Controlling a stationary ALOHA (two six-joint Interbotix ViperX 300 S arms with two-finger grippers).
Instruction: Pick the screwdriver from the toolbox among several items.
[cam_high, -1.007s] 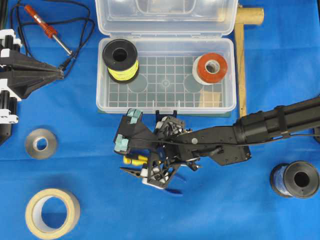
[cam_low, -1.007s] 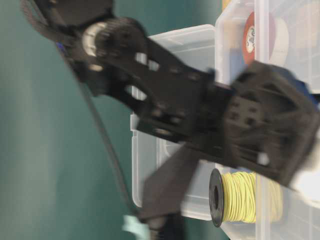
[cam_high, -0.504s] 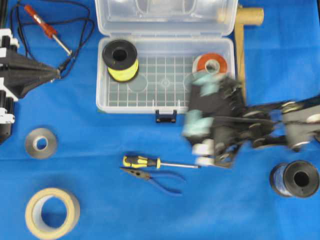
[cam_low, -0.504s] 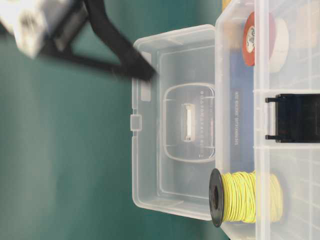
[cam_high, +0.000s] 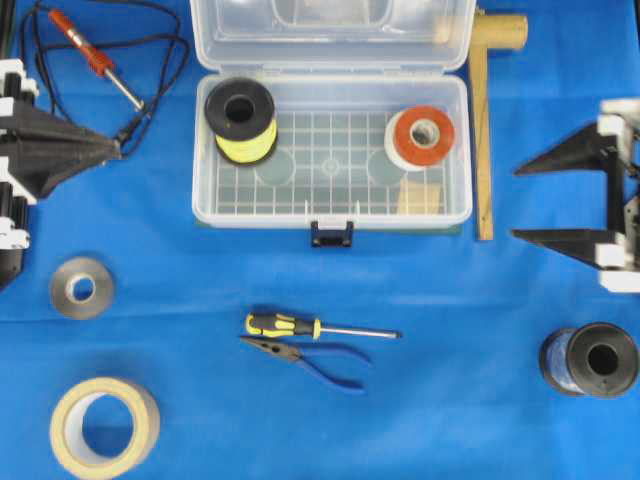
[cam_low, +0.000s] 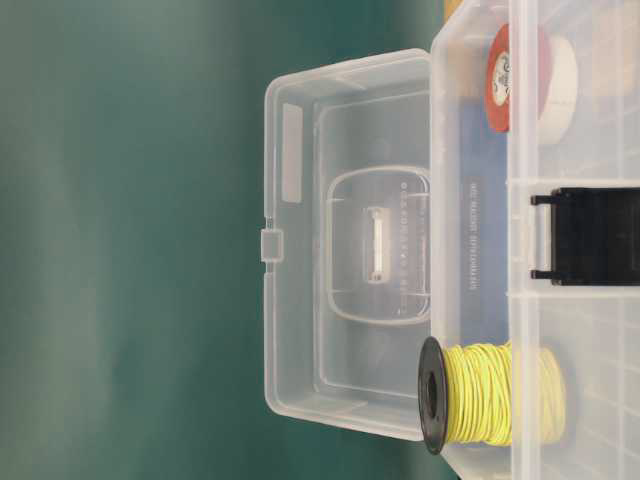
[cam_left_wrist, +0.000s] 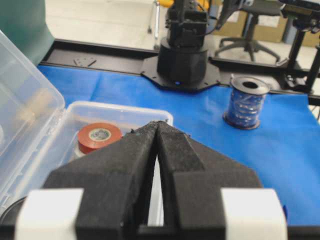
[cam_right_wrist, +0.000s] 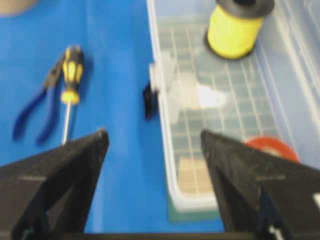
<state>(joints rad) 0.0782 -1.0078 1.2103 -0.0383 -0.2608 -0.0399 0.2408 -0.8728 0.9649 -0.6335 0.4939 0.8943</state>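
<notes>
The screwdriver (cam_high: 285, 324), with a yellow-and-black handle and a thin silver shaft, lies on the blue cloth in front of the toolbox (cam_high: 330, 218), outside it. The right wrist view shows the screwdriver (cam_right_wrist: 71, 75) at far left, beside the toolbox (cam_right_wrist: 167, 165). The clear toolbox stands open with its lid back (cam_low: 350, 240). My right gripper (cam_high: 518, 203) hangs open and empty at the right edge, well away from the screwdriver; its jaws (cam_right_wrist: 153, 134) stand wide apart. My left gripper (cam_high: 122, 148) rests shut at the left edge, its fingertips (cam_left_wrist: 157, 123) pressed together on nothing.
Blue-handled pliers (cam_high: 310, 358) lie just in front of the screwdriver. Inside the toolbox sit a yellow wire spool (cam_high: 240, 120) and a red tape roll (cam_high: 422, 135). Around it are a soldering iron (cam_high: 95, 58), grey tape (cam_high: 82, 287), masking tape (cam_high: 105, 425), a dark spool (cam_high: 590, 358) and a wooden post (cam_high: 483, 120).
My right arm has swung away from above the screwdriver to the right edge, open and empty. The screwdriver stays on the cloth beside the pliers. The left arm has not moved.
</notes>
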